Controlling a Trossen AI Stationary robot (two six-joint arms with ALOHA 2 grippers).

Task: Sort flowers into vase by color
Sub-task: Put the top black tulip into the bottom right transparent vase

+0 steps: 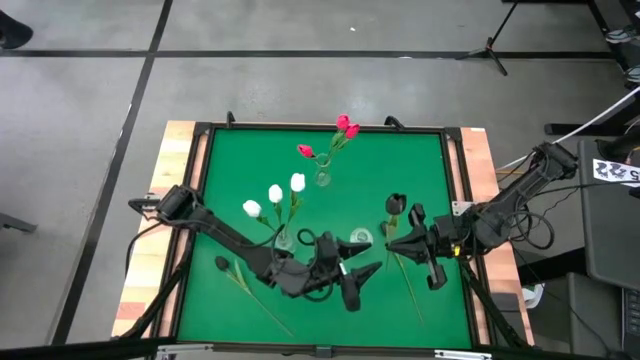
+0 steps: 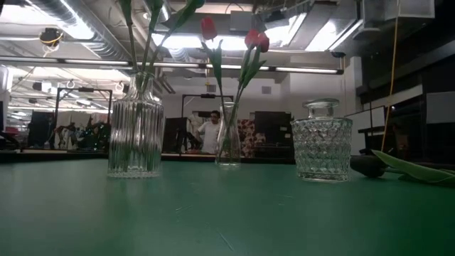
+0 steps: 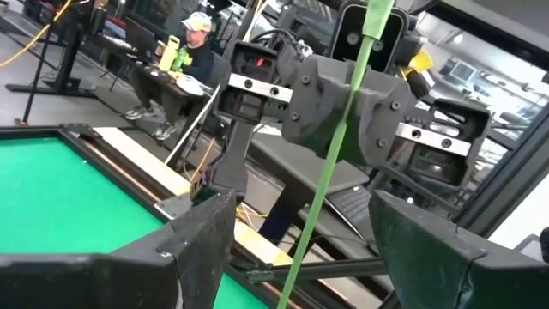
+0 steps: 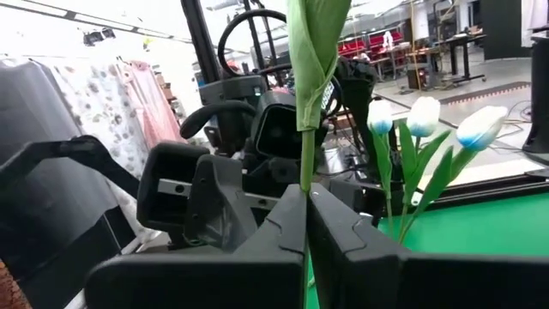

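My right gripper is at the table's right, shut on a near-black tulip whose green stem stands nearly upright. My left gripper faces it from the left, open. In the left wrist view the stem shows between its two fingers, farther off and untouched. White tulips stand in a ribbed vase. Red tulips stand in a slim vase. Another near-black tulip lies flat at the front left. A dark head also rests on the cloth at the right. My right gripper pinches the tulip's stem between its two fingers, just below a long leaf. The fingers come in level from the table's right and lie across the stem. The stem stands upright in the hold and runs on above and below the fingers.
A diamond-cut glass vase holding no flowers stands between my two grippers and the ribbed vase. A loose green stem lies at the front right. A raised dark frame borders the green cloth. People sit at desks beyond the table.
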